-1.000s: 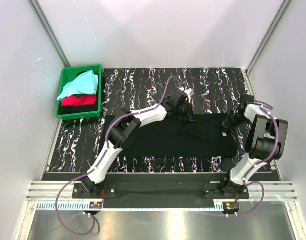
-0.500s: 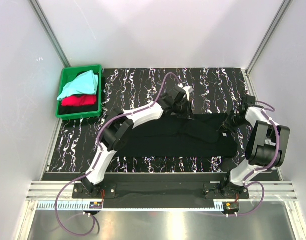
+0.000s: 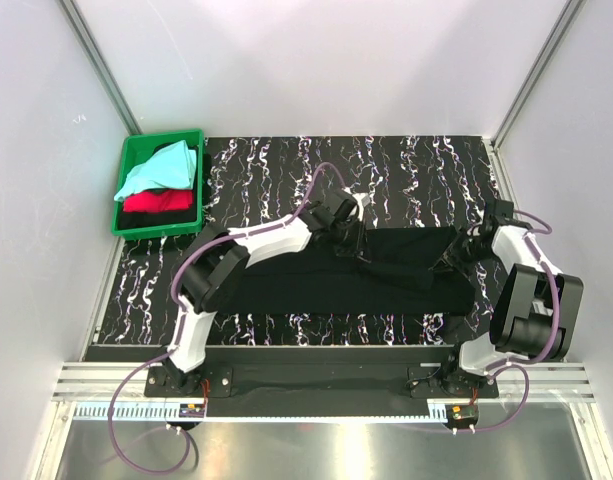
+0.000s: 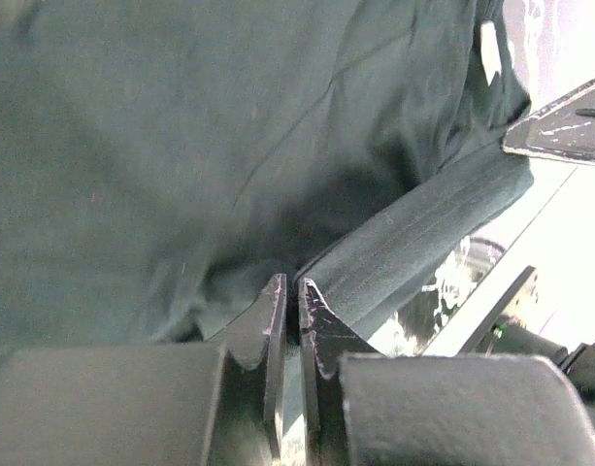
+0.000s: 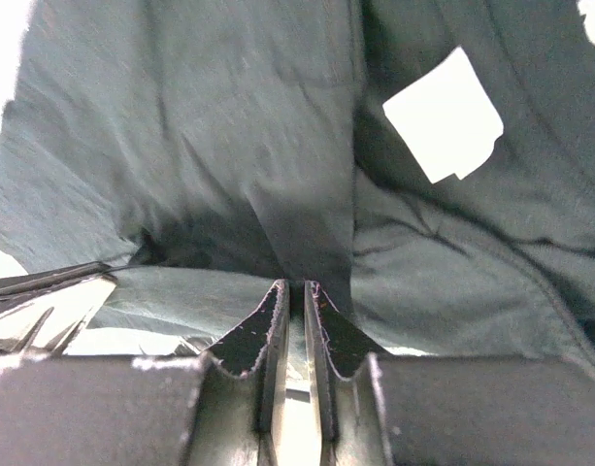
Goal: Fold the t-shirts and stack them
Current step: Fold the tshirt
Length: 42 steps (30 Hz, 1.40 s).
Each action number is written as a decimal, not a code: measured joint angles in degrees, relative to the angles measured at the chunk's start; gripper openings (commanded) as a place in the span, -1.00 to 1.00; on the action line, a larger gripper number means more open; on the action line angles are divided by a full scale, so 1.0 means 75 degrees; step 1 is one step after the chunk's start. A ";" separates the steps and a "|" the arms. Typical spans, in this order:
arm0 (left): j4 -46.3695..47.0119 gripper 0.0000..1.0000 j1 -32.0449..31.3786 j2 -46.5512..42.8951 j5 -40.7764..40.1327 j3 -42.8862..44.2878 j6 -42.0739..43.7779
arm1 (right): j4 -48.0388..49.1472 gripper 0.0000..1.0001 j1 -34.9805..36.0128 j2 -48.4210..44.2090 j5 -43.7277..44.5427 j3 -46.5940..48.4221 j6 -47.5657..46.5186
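black tee (image 3: pixel 386 278): lies on the tabletop (image 3: pixel 406 165), stretched between both claws
left claw (image 3: pixel 354 228): clamped on the tee's middle
right claw (image 3: pixel 454 256): pinched on the tee's right end
green crate (image 3: pixel 156 229): well left of the left claw, holds aqua tee (image 3: pixel 154 172) over red tee (image 3: pixel 156 202)
hidden: cloth fills both wrist views
room: bare tabletop beyond both claws; table edge near right claw

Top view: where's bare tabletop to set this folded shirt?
Widest bare stretch: the black white-streaked tabletop beyond the large black cloth t-shirt, right of the green plastic crate. A smaller patch nearside of the crate. Crowded mid-table, where the left tool and right tool pinch it.
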 measured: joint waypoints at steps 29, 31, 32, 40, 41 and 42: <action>-0.0108 -1.00 -0.0399 -0.0705 0.0353 -0.1207 -0.0169 | -0.0376 0.06 0.0195 -0.0297 -0.0187 -0.0580 0.0297; -0.0111 -1.00 -0.0391 -0.0705 0.0338 -0.1204 -0.0166 | -0.0344 0.11 0.0195 -0.0262 -0.0201 -0.0577 0.0259; -0.0119 -1.00 -0.0391 -0.0705 0.0329 -0.1204 -0.0166 | -0.0326 0.12 0.0195 -0.0216 -0.0221 -0.0577 0.0251; -0.0254 -1.00 -0.0306 -0.0705 0.0323 -0.1096 -0.0140 | -0.0017 0.13 0.0204 0.0845 -0.0609 -0.0560 0.0163; -0.0271 -1.00 -0.0283 -0.0705 0.0323 -0.1084 -0.0134 | 0.0026 0.11 0.0204 0.0898 -0.0664 -0.0545 0.0163; -0.0283 -1.00 -0.0256 -0.0705 0.0323 -0.1075 -0.0131 | 0.0070 0.09 0.0210 0.0938 -0.0726 -0.0525 0.0166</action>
